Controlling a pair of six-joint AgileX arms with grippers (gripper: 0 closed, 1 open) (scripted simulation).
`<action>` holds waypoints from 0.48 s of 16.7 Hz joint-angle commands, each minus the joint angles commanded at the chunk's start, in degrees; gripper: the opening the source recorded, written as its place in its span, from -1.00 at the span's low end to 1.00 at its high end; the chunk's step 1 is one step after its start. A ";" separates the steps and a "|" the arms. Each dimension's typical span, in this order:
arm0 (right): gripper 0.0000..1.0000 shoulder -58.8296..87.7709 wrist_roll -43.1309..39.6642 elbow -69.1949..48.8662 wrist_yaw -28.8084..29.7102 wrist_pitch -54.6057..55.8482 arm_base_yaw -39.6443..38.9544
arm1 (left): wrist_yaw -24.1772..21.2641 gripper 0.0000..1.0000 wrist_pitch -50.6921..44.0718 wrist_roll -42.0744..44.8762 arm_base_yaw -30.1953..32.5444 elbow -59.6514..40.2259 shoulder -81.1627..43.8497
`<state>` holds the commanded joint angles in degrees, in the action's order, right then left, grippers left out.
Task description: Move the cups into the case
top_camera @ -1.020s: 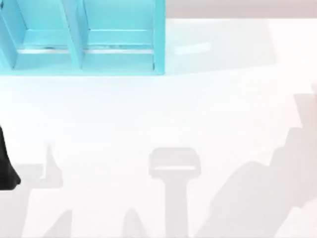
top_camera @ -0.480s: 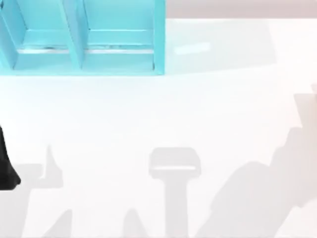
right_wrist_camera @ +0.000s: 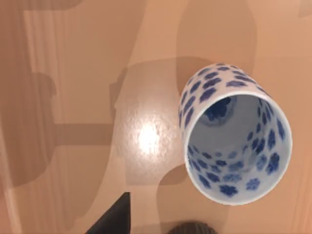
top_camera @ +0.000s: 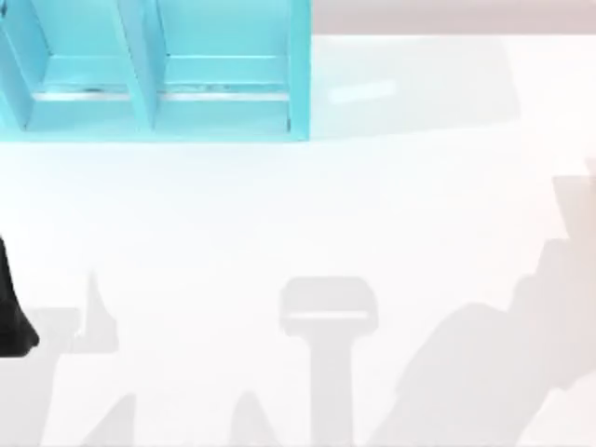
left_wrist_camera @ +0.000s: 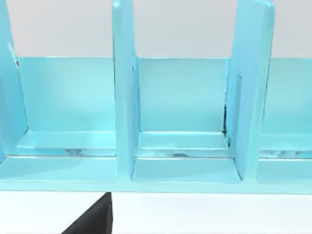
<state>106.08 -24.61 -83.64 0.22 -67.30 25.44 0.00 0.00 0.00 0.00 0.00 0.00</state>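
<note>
Blue-floral white cup (right_wrist_camera: 236,139) under right wrist cam, turquoise case (top_camera: 158,74) cut off top-left; both grippers' state unreadable.

The turquoise case (top_camera: 158,70) runs off the top view's upper and left edges, and a dark arm part (top_camera: 11,317) is cut by its left edge

Case (top_camera: 223,93) is turquoise-blue all over, dividers included (paler on the shelf floors), on a white table (top_camera: 307,214) with grey shadows; cup (right_wrist_camera: 234,134) is white with blue floral blotches inside and out, over a tan-orange glossy surface (right_wrist_camera: 73,97).
</note>
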 joint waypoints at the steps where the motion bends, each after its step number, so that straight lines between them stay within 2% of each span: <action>1: 1.00 0.00 0.00 0.00 0.00 0.00 0.00 | 0.00 1.00 0.00 0.00 0.00 0.00 0.00; 8: 1.00 0.08 -0.04 -0.89 0.02 -0.86 -0.01 | 0.00 1.00 0.00 0.00 0.00 0.00 0.00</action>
<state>106.16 -24.65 -84.53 0.24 -68.17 25.43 0.00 0.00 0.00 0.00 0.00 0.00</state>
